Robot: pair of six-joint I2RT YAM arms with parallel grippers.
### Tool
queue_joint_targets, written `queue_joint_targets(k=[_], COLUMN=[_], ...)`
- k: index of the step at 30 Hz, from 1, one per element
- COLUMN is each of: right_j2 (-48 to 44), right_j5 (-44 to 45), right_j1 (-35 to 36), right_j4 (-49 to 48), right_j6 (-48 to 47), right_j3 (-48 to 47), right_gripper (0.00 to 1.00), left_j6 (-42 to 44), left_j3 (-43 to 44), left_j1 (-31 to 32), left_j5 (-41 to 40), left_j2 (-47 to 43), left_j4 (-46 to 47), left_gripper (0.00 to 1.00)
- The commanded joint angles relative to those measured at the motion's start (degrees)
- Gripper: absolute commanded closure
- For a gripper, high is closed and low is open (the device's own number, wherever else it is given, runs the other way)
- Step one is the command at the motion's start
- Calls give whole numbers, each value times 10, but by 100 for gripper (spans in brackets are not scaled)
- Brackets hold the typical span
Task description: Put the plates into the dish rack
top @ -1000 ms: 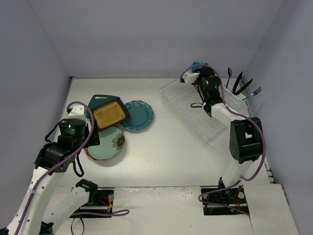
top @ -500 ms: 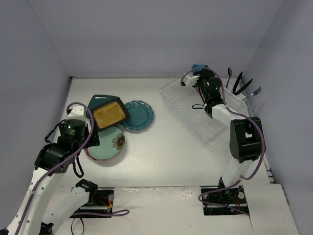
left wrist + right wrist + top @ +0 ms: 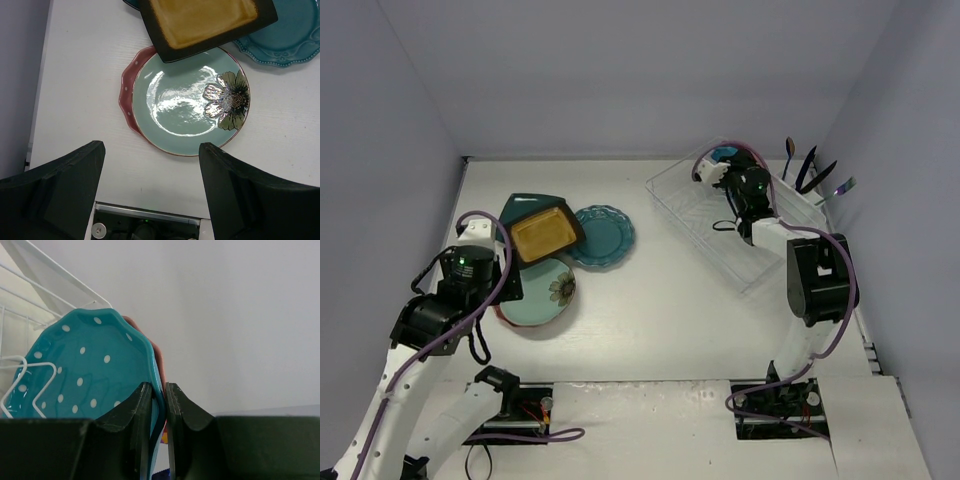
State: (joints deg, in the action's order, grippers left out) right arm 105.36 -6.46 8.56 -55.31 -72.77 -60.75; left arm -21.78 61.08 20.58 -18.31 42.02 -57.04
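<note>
My right gripper (image 3: 729, 166) is shut on the rim of a turquoise white-dotted scalloped plate (image 3: 85, 370), held on edge over the far end of the white wire dish rack (image 3: 700, 215). On the left lie a mint flower plate (image 3: 542, 293) on a pink dotted plate (image 3: 503, 313), a mustard-yellow black-rimmed plate (image 3: 542, 232) on a dark teal squarish plate (image 3: 520, 207), and a teal-blue scalloped plate (image 3: 602, 237). My left gripper (image 3: 150, 200) is open and empty above the table, just near of the mint plate (image 3: 190, 105).
Dark utensils (image 3: 808, 168) stand in the rack's utensil section by the right wall. The rack's white wires (image 3: 50, 275) show to the left of the held plate. Walls close in the table on three sides. The arm bases (image 3: 510, 405) sit at the near edge.
My right gripper has lowered the turquoise dotted plate a little toward the rack's far end. The left arm has not moved.
</note>
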Motion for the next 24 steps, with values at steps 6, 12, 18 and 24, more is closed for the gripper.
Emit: queue_joint_targets(k=[6, 12, 18, 24], right_j2=[-16, -59, -147, -214], right_j5=[19, 63, 146, 237], right_j1=[-4, 4, 49, 125], right_j4=[-129, -127, -3, 296], right_j6=[57, 89, 174, 501], right_j3=[-44, -66, -121, -233], right_gripper=[69, 46, 26, 25], left_j6=[-11, -7, -1, 4], left_j3=[15, 16, 16, 13], left_j1=[3, 3, 3, 3], left_j5=[-14, -9, 6, 14], left_j2=[-3, -1, 1, -4], left_j4=[6, 14, 30, 36], left_gripper=[24, 24, 24, 24])
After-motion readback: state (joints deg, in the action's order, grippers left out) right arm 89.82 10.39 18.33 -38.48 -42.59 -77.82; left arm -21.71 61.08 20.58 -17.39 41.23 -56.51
